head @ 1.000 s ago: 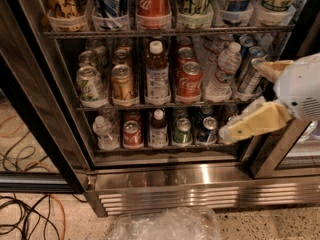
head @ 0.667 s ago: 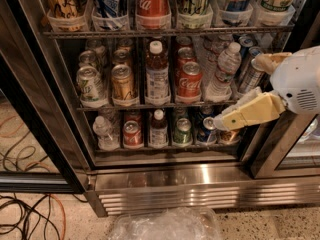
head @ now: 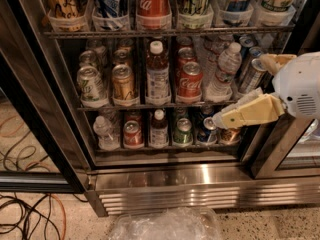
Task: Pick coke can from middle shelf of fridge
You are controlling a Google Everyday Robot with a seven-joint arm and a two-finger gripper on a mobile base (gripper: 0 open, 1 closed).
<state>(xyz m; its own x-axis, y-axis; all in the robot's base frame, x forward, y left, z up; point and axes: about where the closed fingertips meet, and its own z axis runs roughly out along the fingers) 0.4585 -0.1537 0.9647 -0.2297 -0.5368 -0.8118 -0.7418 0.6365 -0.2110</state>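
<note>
The coke can (head: 190, 82), short and red with white script, stands in a white cup on the middle shelf (head: 125, 106) of the fridge (head: 170, 181), right of centre. My gripper (head: 240, 90) reaches in from the right, in front of the shelves. Its cream fingers (head: 247, 114) stand apart: the lower one points left at bottom-shelf height, and the upper one is near the blue cans. It is open and empty, to the right of the coke can and not touching it.
A juice bottle (head: 157, 74), a gold can (head: 122, 81) and a green-and-white can (head: 90, 84) stand left of the coke can, with a water bottle (head: 225, 70) on its right. A tall slim red can (head: 152, 1) stands above. There is a dark door frame (head: 274, 149) at right, and a plastic bag (head: 167, 225) and cables (head: 25, 219) on the floor.
My gripper has hardly moved; it was already in front of the shelves. The cans and bottles have not moved.
</note>
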